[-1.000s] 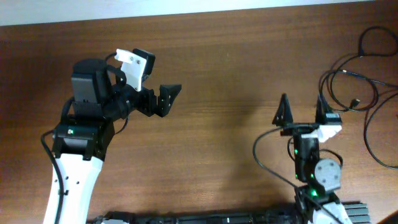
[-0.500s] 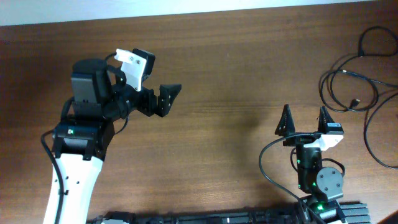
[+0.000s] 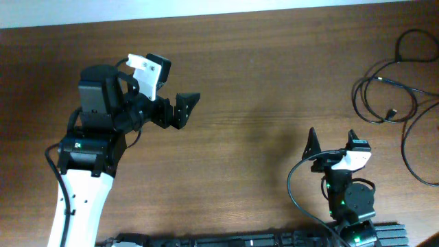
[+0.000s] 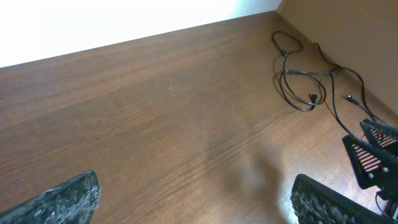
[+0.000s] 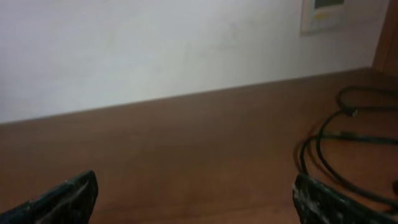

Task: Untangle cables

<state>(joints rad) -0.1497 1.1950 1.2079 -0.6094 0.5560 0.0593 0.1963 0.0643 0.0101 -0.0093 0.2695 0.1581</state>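
The cables (image 3: 391,86) are thin black cords lying in loose loops at the far right of the brown table; they also show in the left wrist view (image 4: 305,81) and the right wrist view (image 5: 348,137). My left gripper (image 3: 184,108) is open and empty, held above the table's left-middle, far from the cables. My right gripper (image 3: 333,139) is open and empty, near the front edge, to the left of and nearer than the cable loops. In the wrist views both finger pairs (image 4: 199,199) (image 5: 199,196) stand wide apart with nothing between them.
A white wall (image 5: 155,50) runs along the table's back edge. A black rail (image 3: 240,240) lies along the front edge by the arm bases. The right gripper's fingers show in the left wrist view (image 4: 373,155).
The right arm has drawn back toward the front edge, its gripper lower in the overhead view and still open. The left arm has not moved.
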